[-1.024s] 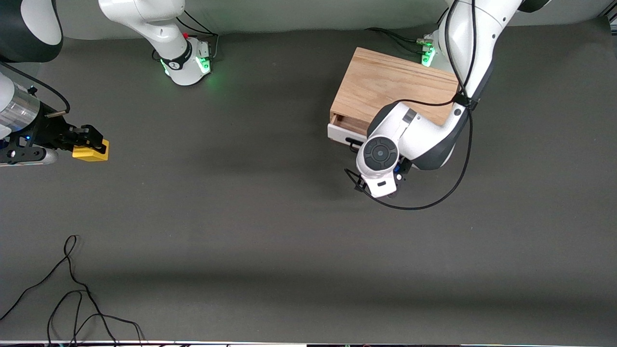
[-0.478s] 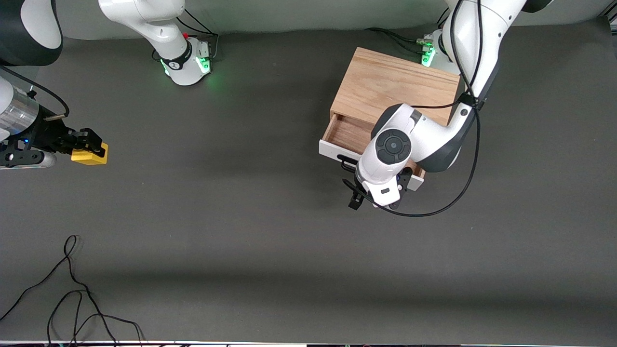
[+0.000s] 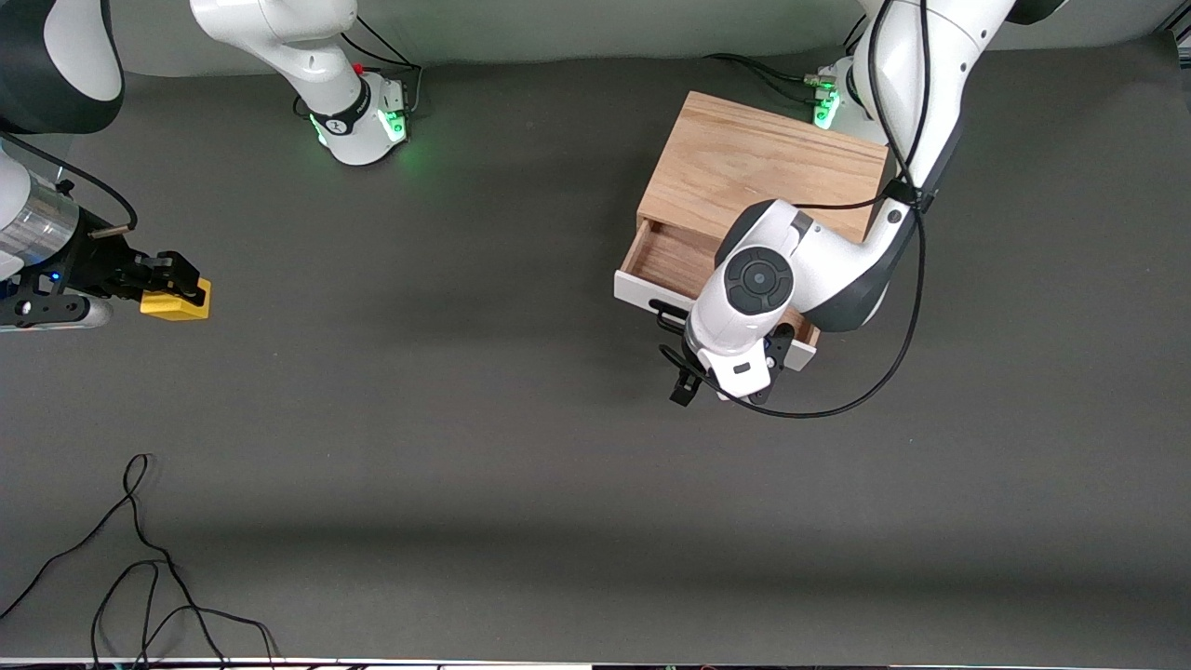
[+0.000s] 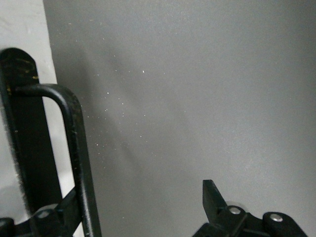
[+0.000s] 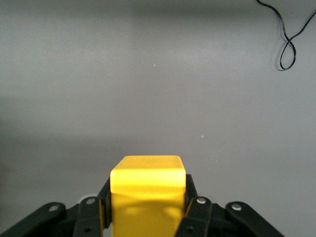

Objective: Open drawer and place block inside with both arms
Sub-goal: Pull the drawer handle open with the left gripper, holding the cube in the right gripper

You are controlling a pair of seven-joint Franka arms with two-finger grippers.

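Note:
The oak cabinet stands toward the left arm's end of the table. Its drawer is pulled out and shows its wood interior. My left gripper hangs in front of the white drawer front, open. In the left wrist view the black bar handle runs just inside one finger, the jaws wide apart and not clamped on it; the left gripper holds nothing. My right gripper is shut on the yellow block at the right arm's end of the table. The right wrist view shows the block clamped between both fingers.
A loose black cable lies on the dark mat near the front camera at the right arm's end; it also shows in the right wrist view. The left arm's wrist covers part of the open drawer. The green-lit bases stand along the table's edge farthest from the front camera.
The drawer went from barely open to pulled well out a second ago. The left gripper came away from the cabinet with it and now stands open. The right gripper and block barely shifted.

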